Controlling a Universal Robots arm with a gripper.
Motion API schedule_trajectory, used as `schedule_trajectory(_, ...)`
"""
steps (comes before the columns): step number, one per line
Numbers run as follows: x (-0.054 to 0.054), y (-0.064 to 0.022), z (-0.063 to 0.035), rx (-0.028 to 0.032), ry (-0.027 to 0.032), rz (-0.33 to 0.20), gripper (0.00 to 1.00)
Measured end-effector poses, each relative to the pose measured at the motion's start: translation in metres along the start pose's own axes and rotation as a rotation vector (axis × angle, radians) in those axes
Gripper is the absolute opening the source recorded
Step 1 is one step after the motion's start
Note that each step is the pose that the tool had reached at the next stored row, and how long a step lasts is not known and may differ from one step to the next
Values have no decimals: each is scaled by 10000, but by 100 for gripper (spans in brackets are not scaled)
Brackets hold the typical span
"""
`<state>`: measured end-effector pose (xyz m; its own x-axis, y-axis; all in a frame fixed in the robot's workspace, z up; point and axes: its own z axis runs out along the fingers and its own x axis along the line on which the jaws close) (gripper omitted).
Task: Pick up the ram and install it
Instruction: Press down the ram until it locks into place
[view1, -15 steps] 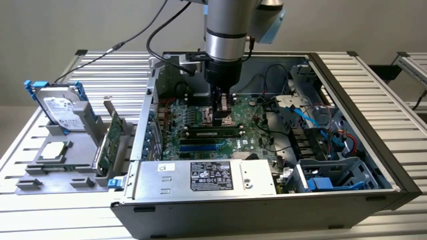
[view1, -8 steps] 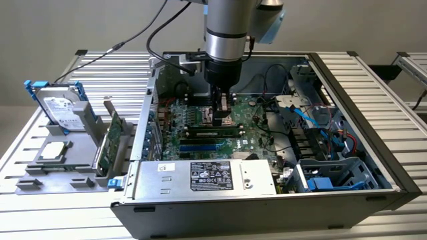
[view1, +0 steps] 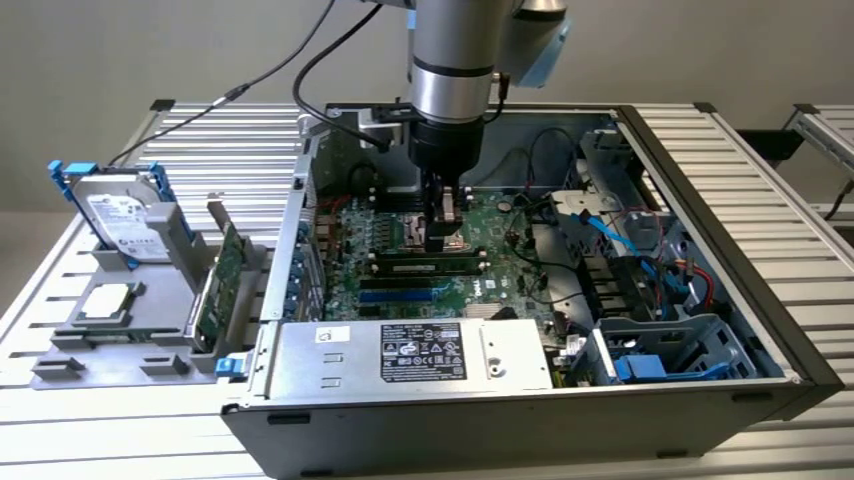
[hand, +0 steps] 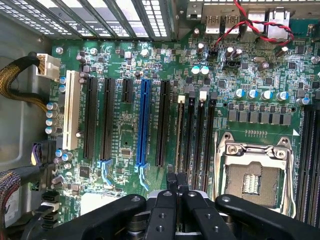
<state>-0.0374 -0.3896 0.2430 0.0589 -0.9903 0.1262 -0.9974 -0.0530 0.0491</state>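
The ram (view1: 424, 266) is a thin green stick standing on edge in a black slot on the motherboard (view1: 497, 262), inside the open computer case. In the wrist view the ram (hand: 178, 131) sits in the memory slot closest to the long expansion slots. My gripper (view1: 445, 243) hangs from the arm just above the board, beside the ram's slot. Its black fingers (hand: 171, 181) are pressed together near one end of the ram, so the gripper (hand: 176, 176) is shut with nothing between the tips.
A CPU socket (hand: 252, 180) lies beside the memory slots and a blue expansion slot (hand: 143, 122) on the other side. Case walls, the power supply (view1: 420, 352) and blue cables (view1: 607, 235) ring the board. A rack at the exterior view's left holds a hard drive (view1: 118, 215) and a large green card (view1: 220, 285).
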Motion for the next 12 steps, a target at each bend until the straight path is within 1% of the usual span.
schedule_trajectory(2, 4, 0, -2, -3, -6, 8, 11)
schedule_trajectory(5, 8, 2, -23, -32, -34, 261, 11)
schedule_trajectory(12, 11, 2, -45, -151, -81, 1202, 11)
